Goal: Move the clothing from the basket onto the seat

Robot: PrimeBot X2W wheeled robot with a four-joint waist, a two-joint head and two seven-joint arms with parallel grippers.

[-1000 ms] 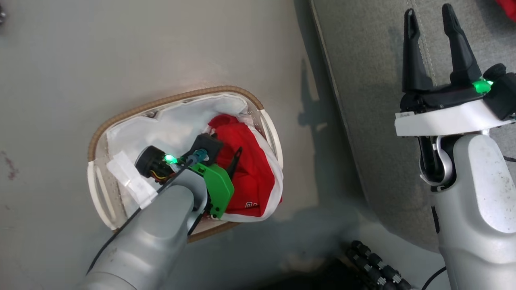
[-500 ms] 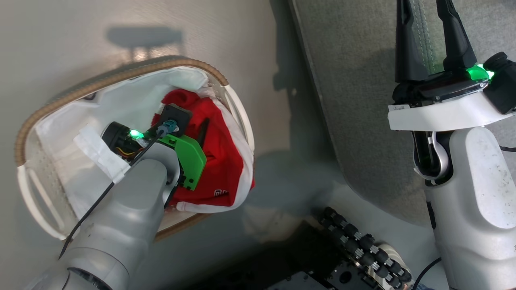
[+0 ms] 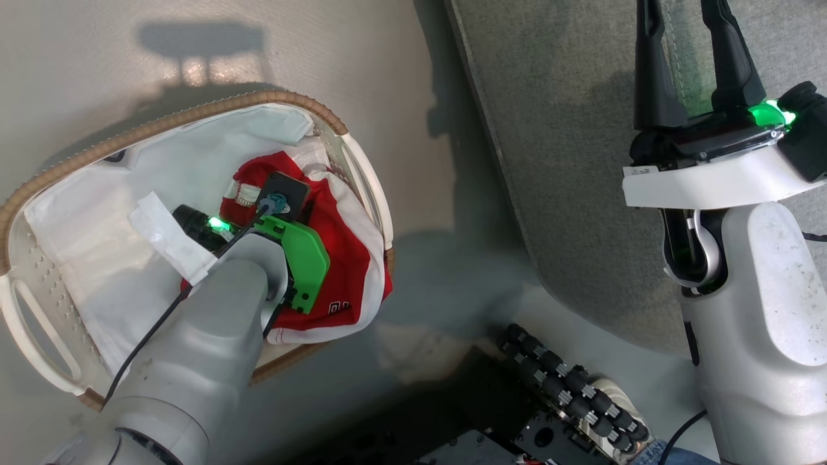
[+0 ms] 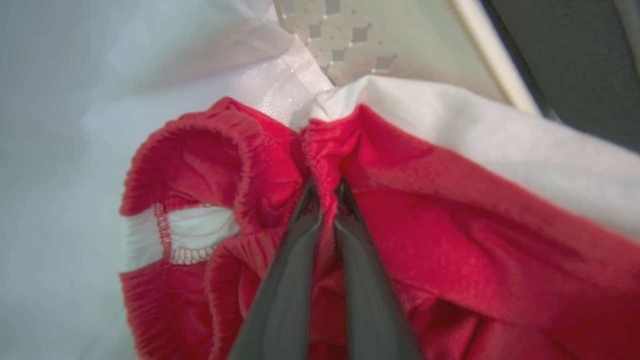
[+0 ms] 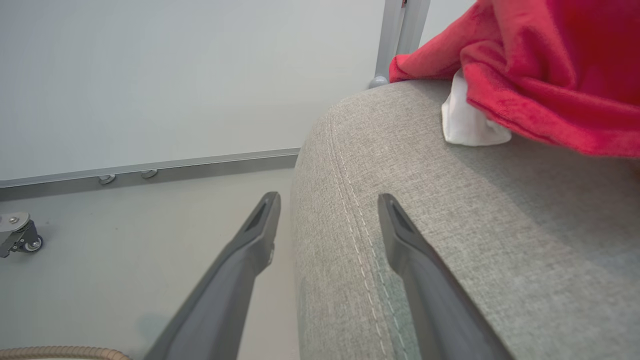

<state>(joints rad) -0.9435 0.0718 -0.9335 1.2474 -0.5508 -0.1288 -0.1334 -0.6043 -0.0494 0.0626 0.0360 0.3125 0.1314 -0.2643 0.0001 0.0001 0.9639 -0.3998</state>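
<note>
Jaws: right gripper (image 5: 327, 197) spread wide, empty, at seat (image 5: 450, 250) edge, where one red garment (image 5: 550, 65) lies; left gripper (image 4: 327, 192) pinched on 2nd garment (image 4: 450, 230) at basket (image 3: 194, 121) right end. Pick step, I'd say; next: lift clear w/o dragging liner (image 3: 97, 226).

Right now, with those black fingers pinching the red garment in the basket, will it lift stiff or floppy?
Probably floppy: the red garment is bunched into soft folds where the left gripper pinches it. Likely light, being thin cloth. Its white trim lies over the basket rim and might drag there.
</note>
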